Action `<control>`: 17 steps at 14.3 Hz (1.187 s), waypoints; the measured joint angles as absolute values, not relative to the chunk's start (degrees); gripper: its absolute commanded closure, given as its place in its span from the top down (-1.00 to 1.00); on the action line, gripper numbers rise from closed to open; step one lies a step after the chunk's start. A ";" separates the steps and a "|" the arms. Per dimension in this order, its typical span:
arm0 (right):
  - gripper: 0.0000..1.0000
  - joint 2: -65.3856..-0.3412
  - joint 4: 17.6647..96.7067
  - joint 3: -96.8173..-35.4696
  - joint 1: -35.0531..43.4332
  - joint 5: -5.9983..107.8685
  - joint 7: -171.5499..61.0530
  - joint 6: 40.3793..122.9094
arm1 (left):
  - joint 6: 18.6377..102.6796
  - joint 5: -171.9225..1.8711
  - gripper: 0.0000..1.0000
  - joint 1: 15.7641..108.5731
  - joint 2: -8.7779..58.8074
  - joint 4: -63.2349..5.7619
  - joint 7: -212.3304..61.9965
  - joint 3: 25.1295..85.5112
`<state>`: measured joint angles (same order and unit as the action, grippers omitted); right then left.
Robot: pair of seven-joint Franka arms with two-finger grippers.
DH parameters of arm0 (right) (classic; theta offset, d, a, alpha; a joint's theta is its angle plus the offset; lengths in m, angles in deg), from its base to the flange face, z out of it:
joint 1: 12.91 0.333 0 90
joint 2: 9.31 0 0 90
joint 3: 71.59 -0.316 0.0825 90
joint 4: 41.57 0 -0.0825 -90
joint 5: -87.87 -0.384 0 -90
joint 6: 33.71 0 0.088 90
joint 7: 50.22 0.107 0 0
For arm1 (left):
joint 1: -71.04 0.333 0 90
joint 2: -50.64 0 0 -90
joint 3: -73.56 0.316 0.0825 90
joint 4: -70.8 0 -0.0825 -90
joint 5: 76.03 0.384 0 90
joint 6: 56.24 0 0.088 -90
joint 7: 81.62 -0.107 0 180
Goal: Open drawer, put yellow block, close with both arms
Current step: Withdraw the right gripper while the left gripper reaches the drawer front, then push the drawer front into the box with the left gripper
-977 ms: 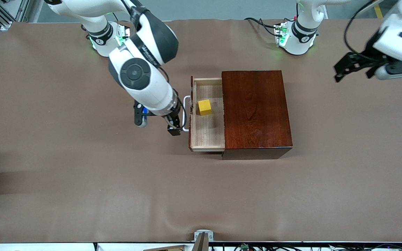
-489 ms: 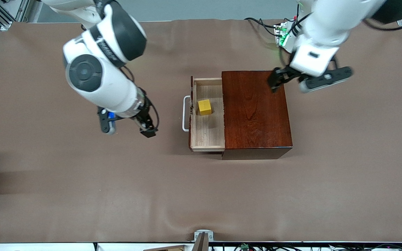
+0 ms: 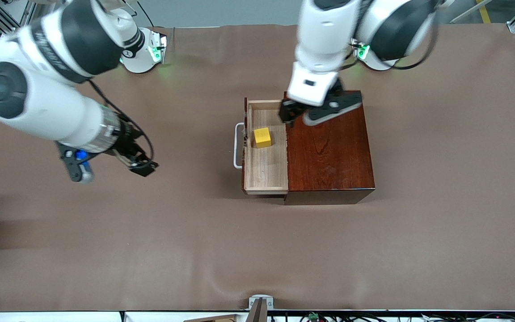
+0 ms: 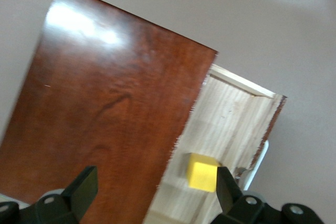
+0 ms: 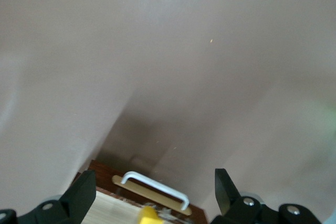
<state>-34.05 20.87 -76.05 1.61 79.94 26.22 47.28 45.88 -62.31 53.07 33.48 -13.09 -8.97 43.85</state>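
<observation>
Count: one wooden box with one drawer and one white handle. One yellow block. Two arms, two grippers: left gripper, right gripper.

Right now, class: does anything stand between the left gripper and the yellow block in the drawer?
Nothing visible does. The left gripper hangs open over the box's edge, beside the open drawer. The yellow block sits uncovered inside it.

Glossy wooden box, matt table cover
</observation>
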 measured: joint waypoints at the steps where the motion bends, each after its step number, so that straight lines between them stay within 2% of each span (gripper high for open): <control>1: 1.00 -33.57 20.86 -76.06 0.77 79.94 23.53 46.47 | 46.11 -60.27 1.00 50.57 30.89 -11.24 -5.99 43.98; 4: 1.00 -32.23 20.83 -76.07 -1.40 79.94 10.80 43.95 | 48.58 -55.51 1.00 41.88 23.12 -5.41 3.86 46.82; 11: 1.00 -29.10 20.74 -76.02 -7.57 81.68 -22.83 40.68 | 59.90 -54.98 1.00 22.87 13.27 0.34 28.01 61.60; 17: 1.00 -25.04 20.72 -76.02 -10.19 84.99 -42.49 38.92 | 67.53 -55.16 1.00 18.42 7.84 2.77 37.45 65.33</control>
<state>-25.04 20.72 -76.02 -10.19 84.99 -42.49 38.92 67.53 -55.16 18.42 7.84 2.77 37.45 65.33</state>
